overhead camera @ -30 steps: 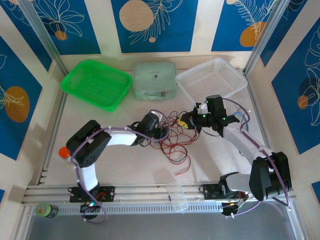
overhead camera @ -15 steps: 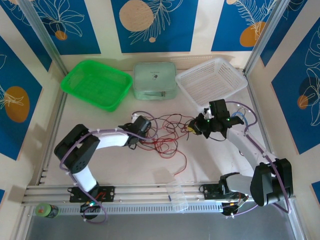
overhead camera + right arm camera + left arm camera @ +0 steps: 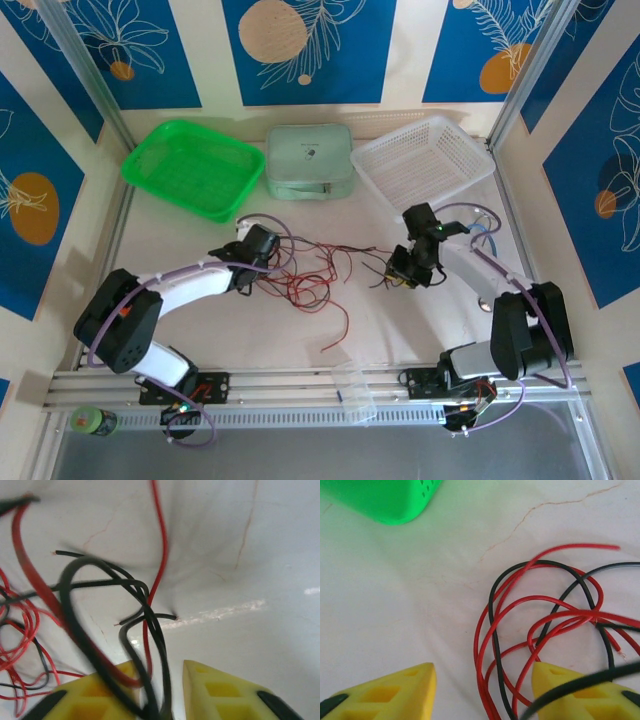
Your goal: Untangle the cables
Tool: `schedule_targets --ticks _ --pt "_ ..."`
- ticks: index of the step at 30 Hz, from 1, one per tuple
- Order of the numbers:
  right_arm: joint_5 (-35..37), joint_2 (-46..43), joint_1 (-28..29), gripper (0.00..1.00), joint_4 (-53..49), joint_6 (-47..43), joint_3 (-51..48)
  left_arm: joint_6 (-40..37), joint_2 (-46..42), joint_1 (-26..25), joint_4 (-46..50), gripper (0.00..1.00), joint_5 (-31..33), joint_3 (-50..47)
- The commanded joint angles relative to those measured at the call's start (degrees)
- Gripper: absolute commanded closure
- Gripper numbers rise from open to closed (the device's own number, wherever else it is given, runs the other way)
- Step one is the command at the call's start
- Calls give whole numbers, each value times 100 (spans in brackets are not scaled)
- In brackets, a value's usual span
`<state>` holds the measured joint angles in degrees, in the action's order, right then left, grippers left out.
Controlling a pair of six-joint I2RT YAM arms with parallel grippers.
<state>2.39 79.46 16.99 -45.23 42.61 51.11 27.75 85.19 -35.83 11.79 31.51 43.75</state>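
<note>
The cables are thin red and black wires spread loosely over the white table. A red bunch (image 3: 300, 285) lies in the middle and a black clump (image 3: 385, 268) to its right. My left gripper (image 3: 258, 247) sits at the left end of the red bunch. In the left wrist view it (image 3: 484, 672) is open, with red and black loops (image 3: 545, 610) lying on the table between its yellow fingertips (image 3: 415, 680). My right gripper (image 3: 402, 273) hangs over the black clump. In the right wrist view its jaws (image 3: 162, 680) stand slightly open, with black and red strands (image 3: 90, 610) running loose through the gap.
A green basket (image 3: 190, 165), a mint case (image 3: 309, 160) and a white mesh basket (image 3: 425, 155) line the back. The green basket's corner (image 3: 385, 500) is close ahead of my left gripper. A clear cup (image 3: 352, 390) stands at the front rail.
My left gripper has moved left, dragging the red wires out from the tangle. My right gripper has dropped slightly toward the front and its jaws have parted from shut.
</note>
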Motion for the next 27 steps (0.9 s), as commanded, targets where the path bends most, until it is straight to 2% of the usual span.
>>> schedule_targets --ticks 1,4,7,9,12,15,20,23,27 --pt "212 2 247 58 -486 -312 462 -190 -347 41 153 39 -264 14" --pt "225 -99 515 37 -835 -384 778 -395 -773 33 281 27 -672 187" --pt "480 -199 906 26 -1332 -421 1115 -644 -1214 24 638 15 -1035 457" --pt "736 -205 1231 18 -1587 -342 1309 -740 -1365 24 995 13 -1229 697" --pt "768 -52 1770 17 -1565 -130 1503 -722 -1398 10 1400 12 -1603 902" --pt "507 361 2168 18 -1041 112 1533 -480 -1158 -15 1458 15 -1907 854" --pt "245 1452 2529 26 -229 342 1792 161 -524 -132 716 20 -2144 384" --pt "159 2093 2654 30 -5 340 2090 483 -123 -152 290 23 -2096 179" --pt "223 2692 2730 34 153 327 2262 772 387 -148 270 27 -1635 102"
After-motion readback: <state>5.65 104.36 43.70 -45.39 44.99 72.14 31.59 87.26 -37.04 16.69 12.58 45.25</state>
